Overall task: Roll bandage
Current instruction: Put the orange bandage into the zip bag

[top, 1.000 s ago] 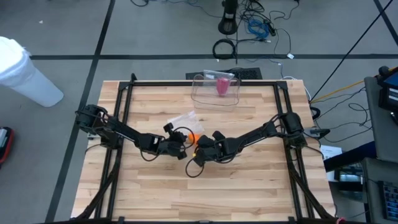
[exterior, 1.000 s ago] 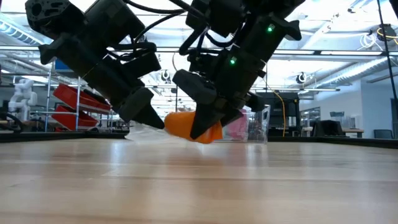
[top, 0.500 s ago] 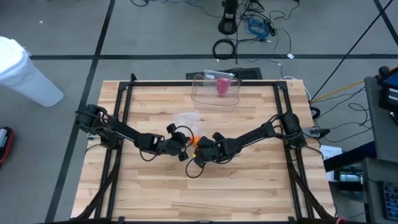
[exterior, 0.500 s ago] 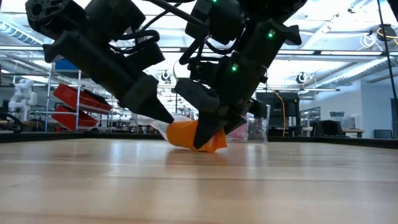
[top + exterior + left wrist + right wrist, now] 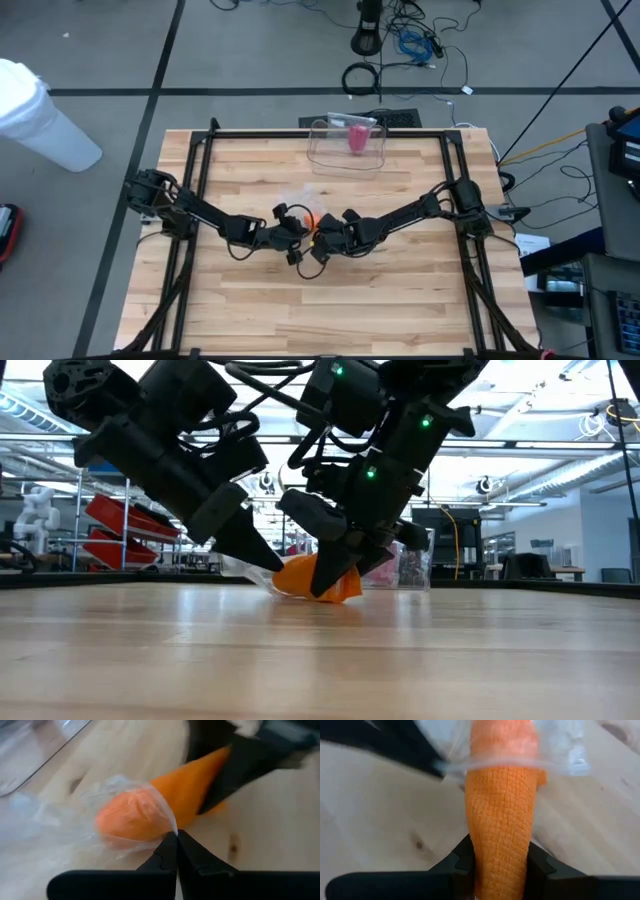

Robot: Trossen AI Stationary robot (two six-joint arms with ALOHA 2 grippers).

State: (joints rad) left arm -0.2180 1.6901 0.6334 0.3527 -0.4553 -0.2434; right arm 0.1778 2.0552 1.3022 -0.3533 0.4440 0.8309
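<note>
An orange bandage roll (image 5: 501,815) sits mid-table, its far end still inside a clear plastic wrapper (image 5: 65,820). My right gripper (image 5: 500,865) is shut on the bare end of the roll. My left gripper (image 5: 175,840), coming from the table's left, is shut at the wrapper's open edge beside the roll. In the high view both grippers meet at the table's middle, left (image 5: 297,240) and right (image 5: 320,240), with the roll (image 5: 312,222) just beyond them. In the low view the roll (image 5: 310,575) lies low between the two. My left gripper pinches the wrapper's thin open edge (image 5: 172,826) at its fingertips, one film layer or several I cannot tell. The fingers slant down from the table's left. The film runs from the tips back over the roll's covered end. My right gripper pinches the roll's bare end (image 5: 497,852) between its two fingers (image 5: 462,862), one on each side. The fingers slant down from the table's right and lie along the roll. The roll points away from the gripper, tilted, its low edge (image 5: 345,596) close to the wood.
A clear plastic container (image 5: 347,145) with a pink thing inside stands at the table's far edge, behind the grippers. A black frame (image 5: 195,180) runs along the table's sides. Bare wood lies toward the near edge (image 5: 320,320).
My left gripper has tipped further down and swung its tip toward the roll, staying shut. The roll in my right gripper has sunk a little toward the table.
</note>
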